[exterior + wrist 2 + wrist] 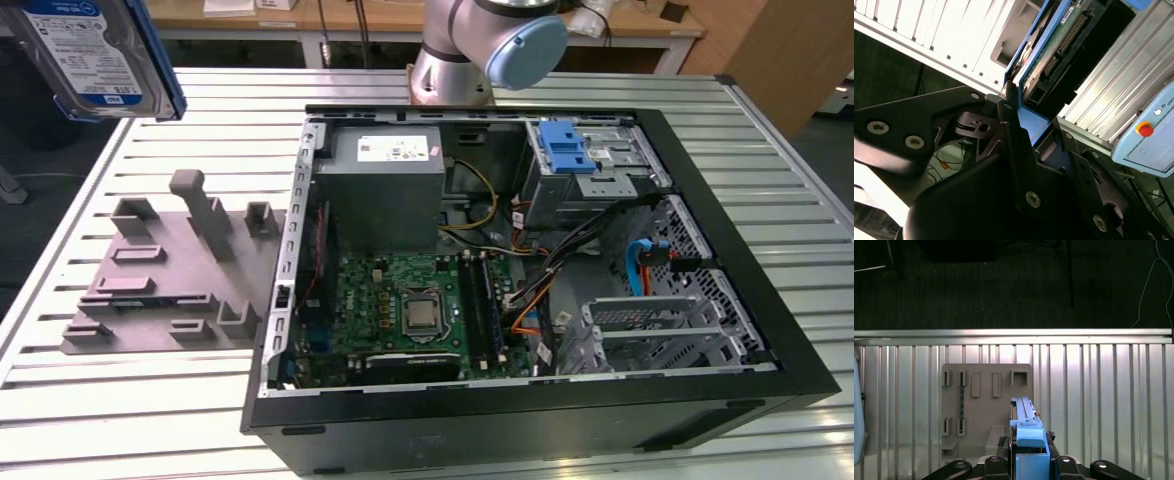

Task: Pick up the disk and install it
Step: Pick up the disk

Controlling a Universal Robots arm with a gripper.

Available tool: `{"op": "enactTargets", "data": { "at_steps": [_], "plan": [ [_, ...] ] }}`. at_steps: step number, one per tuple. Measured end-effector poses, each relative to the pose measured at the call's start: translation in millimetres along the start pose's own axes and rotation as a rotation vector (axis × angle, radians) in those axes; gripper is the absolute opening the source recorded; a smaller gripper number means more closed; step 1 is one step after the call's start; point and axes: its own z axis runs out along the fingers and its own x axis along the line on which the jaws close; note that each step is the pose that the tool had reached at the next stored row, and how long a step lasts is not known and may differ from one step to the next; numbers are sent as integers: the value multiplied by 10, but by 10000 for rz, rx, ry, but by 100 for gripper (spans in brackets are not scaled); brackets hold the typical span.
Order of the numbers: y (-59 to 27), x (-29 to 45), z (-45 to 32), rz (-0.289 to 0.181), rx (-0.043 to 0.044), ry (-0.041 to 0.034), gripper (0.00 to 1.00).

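Exterior view: the disk [91, 55], its white-and-blue label facing the camera and its blue carrier running along one edge, hangs in the upper corner at the exterior view's left. It is raised clear of the slatted metal counter [767, 135] and well apart from the open computer case [534, 420]. The case lies on its side on the counter with the interior exposed. Inside are a grey power supply box [387, 195] with a white sticker, a green motherboard [400, 310] below it, and loose cables [561, 250]. Metal drive cages sit toward the exterior view's right, one carrying a small blue latch piece [574, 150]. A grey moulded fixture [160, 270] with upright posts and slots lies on the counter just beside the case, toward the exterior view's left. The arm's base [467, 50] stands behind the case.

Second wrist view: the black hand [1031, 117] is clamped on the disk [1064, 45]. Its fingers [1010, 115] press the blue carrier from either side, and the connector edge of the disk faces the camera. A pale blue control box with a red button [1146, 130] appears beside the counter slats.

First wrist view: the disk [1026, 430] is seen edge-on, rising from the hand [1029, 467]. Beyond it lie the grey fixture [986, 390], the counter [1104, 400] and a dark floor [1004, 285] past the counter's rim.
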Motion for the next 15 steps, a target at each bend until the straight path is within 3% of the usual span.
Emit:
{"op": "enactTargets", "data": {
  "at_steps": [15],
  "plan": [
    [-49, -1, -1, -1, 0, 0, 36]
  ]
}}
